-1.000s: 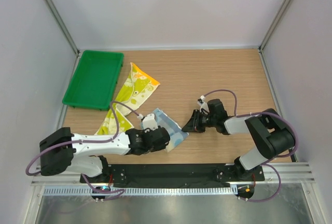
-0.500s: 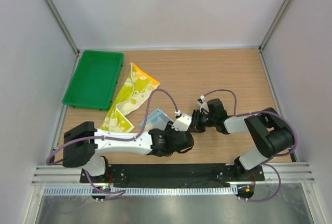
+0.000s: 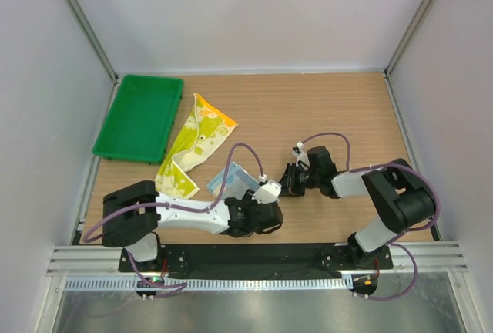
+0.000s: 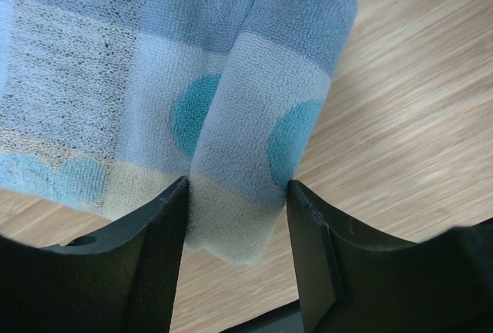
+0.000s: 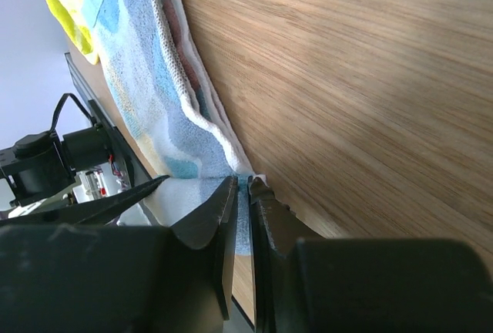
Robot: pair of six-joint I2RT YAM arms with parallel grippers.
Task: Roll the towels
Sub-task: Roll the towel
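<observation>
The step in hand is the rolling of the light blue towel [image 3: 231, 176]. It is lying on the table [image 3: 323, 109] around the middle, toward the near edge, and its right end is already turned into a short roll [image 4: 269, 117]. The left gripper [image 4: 235, 221] is closing on this roll, with one finger on each side of it. The right gripper [image 5: 242, 182] is lying low on the wood just to the right, its jaws almost together and pinching a thin edge of the same towel. The yellow-green towel [image 3: 194, 144] is lying crumpled farther left, beside the green tray [image 3: 139, 117], not yet rolled. In my judgement, the next move is asking both grippers to turn the roll together toward the flat part on the left. The grip should be firm, because such thin cloth is probably loosening easily.
</observation>
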